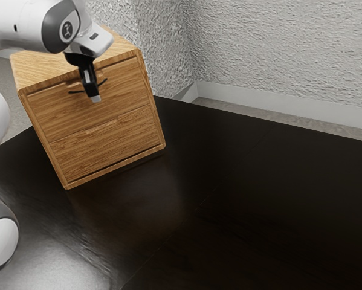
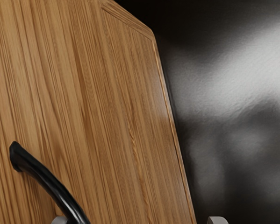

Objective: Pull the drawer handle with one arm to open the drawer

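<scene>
- A table (image 1: 247, 199) with a dark, near-black glossy top is recorded; blurred pale reflections are seen across its surface in both views.
- A wall (image 1: 259, 42) of rough white plaster is noted behind the table, with a smooth pale baseboard (image 1: 289, 103) along its foot.
- A box-shaped cabinet (image 1: 42, 66) of light, straight-grained wood is placed on the table at the exterior view's upper left, with one corner turned toward the camera. Its front is divided into two stacked drawer fronts within a raised frame.
- The arm (image 1: 23, 21), smooth white with grey joint caps, is brought in from the exterior view's upper left and is bent over the top of the cabinet.
- The upper drawer (image 1: 120, 90) is the task's item. Its flat wooden front is seen level with the frame and with the lower drawer (image 1: 108, 145).
- The handle (image 1: 102, 81) is a thin, black, curved bar set across the middle of the upper drawer front. In the wrist view it (image 2: 41, 175) is seen as a glossy arc standing off the wood.
- The gripper (image 1: 93, 95), black and pointed downward, is positioned at the handle.
- Its grey fingertips (image 2: 216, 219) are seen spread well apart in the wrist view, one beside the handle and the other clear of it. The pincer is therefore recorded as released, with nothing clamped.
</scene>
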Robot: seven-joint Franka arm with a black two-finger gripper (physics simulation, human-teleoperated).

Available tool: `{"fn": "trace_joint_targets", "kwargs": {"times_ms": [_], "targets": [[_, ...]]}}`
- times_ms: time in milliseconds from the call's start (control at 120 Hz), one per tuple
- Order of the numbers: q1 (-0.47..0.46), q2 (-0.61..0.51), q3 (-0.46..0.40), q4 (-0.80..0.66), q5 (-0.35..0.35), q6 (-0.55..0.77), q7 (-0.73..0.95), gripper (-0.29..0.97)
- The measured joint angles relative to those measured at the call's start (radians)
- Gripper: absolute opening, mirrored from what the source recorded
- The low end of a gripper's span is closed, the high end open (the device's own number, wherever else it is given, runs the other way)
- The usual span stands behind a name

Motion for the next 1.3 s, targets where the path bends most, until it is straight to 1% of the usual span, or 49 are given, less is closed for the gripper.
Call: {"fn": "trace_joint_targets", "kwargs": {"times_ms": [83, 117, 150, 192, 267, 308, 383, 500, 558, 625, 792, 850, 942, 1042, 1300], "targets": [[-0.021, -0.043, 0.007, -0.075, -0.001, 0.011, 0.003, 0.27], [-0.026, -0.068, 0.01, -0.117, 0.0, 0.019, 0.004, 0.22], [-0.039, -0.097, 0.014, -0.159, 0.0, 0.028, 0.004, 0.22], [-0.059, -0.123, 0.025, -0.198, 0.0, 0.039, 0.004, 0.2], [-0.085, -0.162, 0.035, -0.247, 0.0, 0.054, 0.002, 0.08], [-0.094, -0.184, 0.035, -0.278, 0.0, 0.063, -0.001, 0.05], [-0.103, -0.219, 0.033, -0.331, 0.0, 0.08, -0.007, 0.11], [-0.119, -0.252, 0.035, -0.372, 0.002, 0.1, -0.02, 0.07], [-0.157, -0.261, 0.08, -0.376, 0.003, 0.108, -0.024, 0.06], [-0.194, -0.269, 0.12, -0.384, 0.003, 0.117, -0.029, 0.1], [-0.219, -0.289, 0.137, -0.436, 0.004, 0.139, -0.04, 0.2], [-0.236, -0.301, 0.148, -0.452, 0.004, 0.146, -0.043, 0.22], [-0.29, -0.321, 0.192, -0.485, 0.004, 0.158, -0.048, 0.24], [-0.31, -0.34, 0.204, -0.517, 0.004, 0.169, -0.053, 0.27], [-0.369, -0.438, 0.207, -0.636, 0.008, 0.201, -0.076, 0.21]]}}
